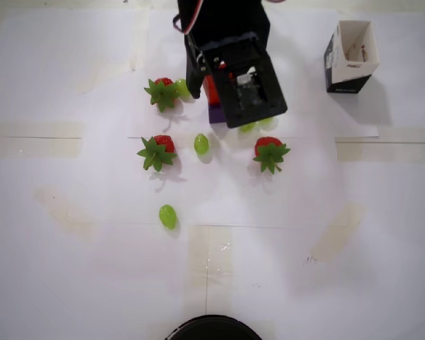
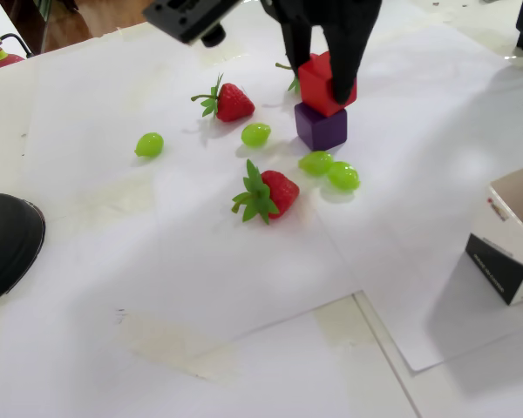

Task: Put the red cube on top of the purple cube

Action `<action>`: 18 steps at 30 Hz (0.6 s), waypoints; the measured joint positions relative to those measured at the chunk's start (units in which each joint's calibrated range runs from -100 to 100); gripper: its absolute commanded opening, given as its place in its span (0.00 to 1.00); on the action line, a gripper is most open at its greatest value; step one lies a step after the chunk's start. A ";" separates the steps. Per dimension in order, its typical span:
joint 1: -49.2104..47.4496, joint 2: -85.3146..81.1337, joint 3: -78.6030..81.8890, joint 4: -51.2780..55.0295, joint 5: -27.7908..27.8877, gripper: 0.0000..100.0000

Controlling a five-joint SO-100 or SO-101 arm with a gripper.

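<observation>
The red cube [image 2: 322,80] sits slightly tilted on top of the purple cube [image 2: 321,127] at the far middle of the white paper. My gripper [image 2: 323,77] comes down from above with its black fingers on either side of the red cube, shut on it. In the overhead view the black wrist housing [image 1: 241,85] covers most of both cubes. Only a sliver of the red cube [image 1: 210,89] and a corner of the purple cube [image 1: 216,114] show at its left edge.
Three strawberries [image 2: 267,193] [image 2: 232,102] [image 1: 270,153] and several green grapes [image 2: 315,162] [image 2: 255,134] [image 2: 149,144] lie around the cubes. An open black-and-white carton [image 2: 510,248] stands at the right. A black round object [image 2: 4,244] is at the left edge.
</observation>
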 measured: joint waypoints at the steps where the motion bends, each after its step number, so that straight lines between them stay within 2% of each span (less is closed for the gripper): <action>1: -0.22 0.00 0.00 -0.40 0.00 0.23; 18: -0.97 0.00 0.18 -3.24 -0.39 0.35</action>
